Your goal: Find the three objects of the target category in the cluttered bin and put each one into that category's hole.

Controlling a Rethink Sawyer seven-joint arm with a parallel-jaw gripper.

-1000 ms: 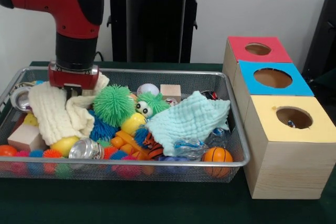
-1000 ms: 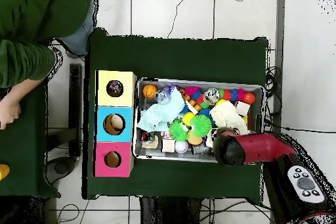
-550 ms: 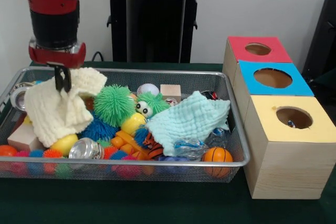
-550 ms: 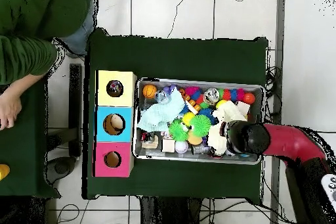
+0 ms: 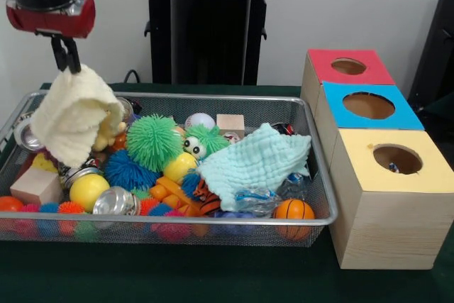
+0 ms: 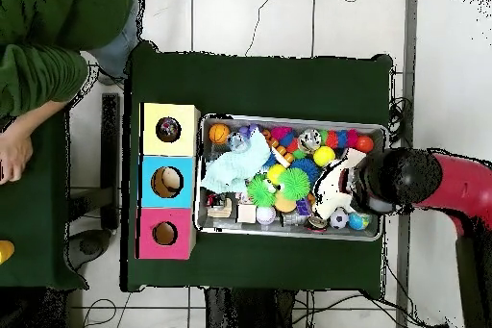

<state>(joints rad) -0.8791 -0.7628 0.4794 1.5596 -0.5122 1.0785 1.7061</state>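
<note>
My gripper (image 5: 69, 66) hangs high over the left end of the wire bin (image 5: 213, 98), shut on the top of a cream cloth (image 5: 71, 115). The cloth droops from it, its lower edge still down among the toys. From overhead the cream cloth (image 6: 332, 186) lies beside my red arm (image 6: 452, 185) at the bin's right end. A mint cloth (image 5: 257, 161) covers toys at the end near the boxes. Beside the bin stand the red box (image 5: 347, 67), blue box (image 5: 369, 106) and yellow box (image 5: 397, 160), each with a round hole on top.
The bin holds several balls, spiky green (image 5: 152, 142) and blue toys, metal cups (image 5: 113, 201), wooden blocks (image 5: 230, 124) and a small basketball (image 5: 294, 211). A person's green sleeve (image 6: 38, 64) shows at the overhead view's left edge.
The gripper rose and shifted left with the cream cloth, lifting it off the pile and uncovering a yellow ball, metal cups and other toys beneath.
</note>
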